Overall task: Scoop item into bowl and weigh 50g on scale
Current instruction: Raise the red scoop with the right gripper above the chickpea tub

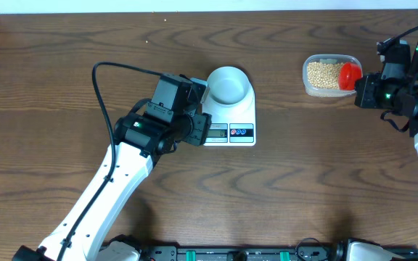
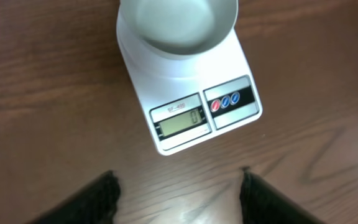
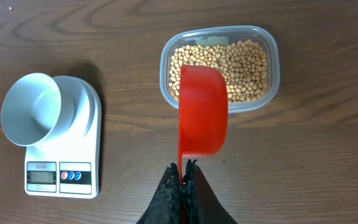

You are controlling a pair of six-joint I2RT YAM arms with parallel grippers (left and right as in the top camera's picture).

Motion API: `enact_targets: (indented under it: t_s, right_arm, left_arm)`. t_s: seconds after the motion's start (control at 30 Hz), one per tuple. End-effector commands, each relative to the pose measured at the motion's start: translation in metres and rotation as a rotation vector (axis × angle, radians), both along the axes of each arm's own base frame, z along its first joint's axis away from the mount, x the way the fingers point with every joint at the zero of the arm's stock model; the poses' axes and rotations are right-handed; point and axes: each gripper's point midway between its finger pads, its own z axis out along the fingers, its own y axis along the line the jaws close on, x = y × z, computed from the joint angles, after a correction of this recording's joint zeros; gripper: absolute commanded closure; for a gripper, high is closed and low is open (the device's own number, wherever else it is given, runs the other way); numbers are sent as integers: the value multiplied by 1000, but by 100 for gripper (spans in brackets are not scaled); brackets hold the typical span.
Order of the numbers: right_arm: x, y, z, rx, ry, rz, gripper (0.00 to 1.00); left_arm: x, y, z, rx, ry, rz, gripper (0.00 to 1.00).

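left gripper (image 2: 179,199): its fingers are standing spread wide with nothing between them; it is hanging over bare wood just in front of the display end of the scale
scale (image 2: 185,87): a flat white rectangle is lying on the dark wooden table (image 1: 303,181); its grey display (image 2: 180,122) is showing a zero; round red and blue buttons (image 2: 225,101) are sitting beside that
bowl (image 2: 178,22): small, round and white, pale bluish within; it is resting on the scale's far end, its inside looking smooth and bare
right gripper (image 3: 183,180): its jaws are pinching the handle of the red scoop (image 3: 202,112); the scoop's cup is reaching over the tub's near rim
tub (image 3: 219,65): clear and rounded-rectangular; it is sitting well apart from the scale, to its right
beans (image 3: 247,68): many small round tan-yellow ones are lying in the tub, covering its floor
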Motion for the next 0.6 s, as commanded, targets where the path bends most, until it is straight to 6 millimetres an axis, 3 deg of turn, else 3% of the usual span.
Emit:
enact_targets:
  t_s: [0.0, 0.03, 0.07, 0.57]
  right_arm:
    - [3, 2, 6, -14, -18, 15, 99]
    - [3, 2, 6, -14, -18, 15, 99]
    - [3, 2, 6, -14, -18, 15, 99]
    - [2, 2, 6, -12, -14, 14, 99]
  left_arm:
    - [-3, 2, 4, -6, -11, -8, 25]
    - [-2, 2, 4, -6, -11, -8, 17]
    - [-3, 2, 4, -6, -11, -8, 16]
    - [-2, 2, 4, -6, -11, -8, 13]
